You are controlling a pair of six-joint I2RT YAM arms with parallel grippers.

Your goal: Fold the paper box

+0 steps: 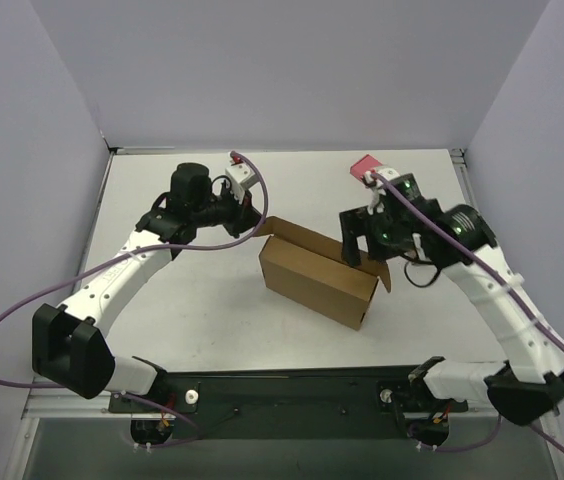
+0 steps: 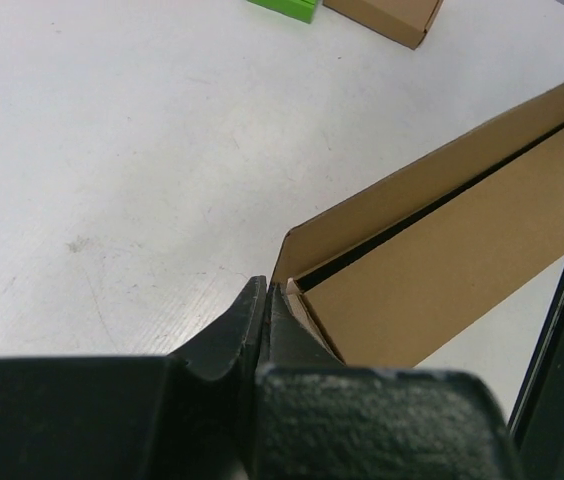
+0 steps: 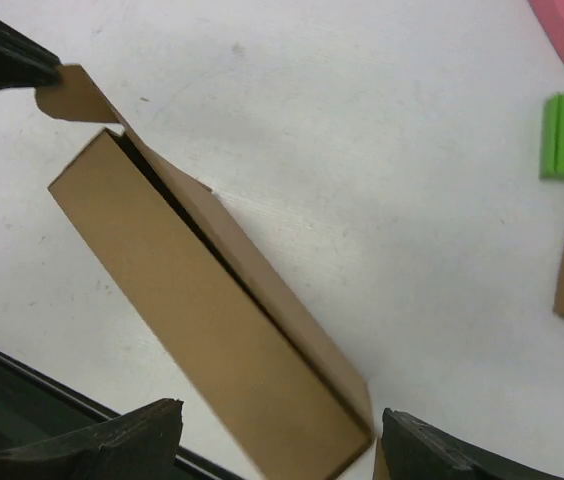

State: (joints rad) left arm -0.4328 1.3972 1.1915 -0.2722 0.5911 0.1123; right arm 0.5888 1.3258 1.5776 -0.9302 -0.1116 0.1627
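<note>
The paper box (image 1: 314, 277) lies partly folded at the centre of the surface (image 1: 187, 325), its long side flap raised. The left gripper (image 2: 265, 298) is closed at the box's far-left end tab; an actual pinch cannot be confirmed. The right gripper (image 3: 282, 410) stands spread above the box's right end.

We find the paper box (image 1: 318, 272) lying mid-bench (image 1: 162, 330), set slantwise between the two arms. The left gripper (image 1: 256, 222) meets its far left corner, the right gripper (image 1: 362, 248) stands over its far right end, and a small block (image 1: 367, 166) lies behind that gripper.
</note>
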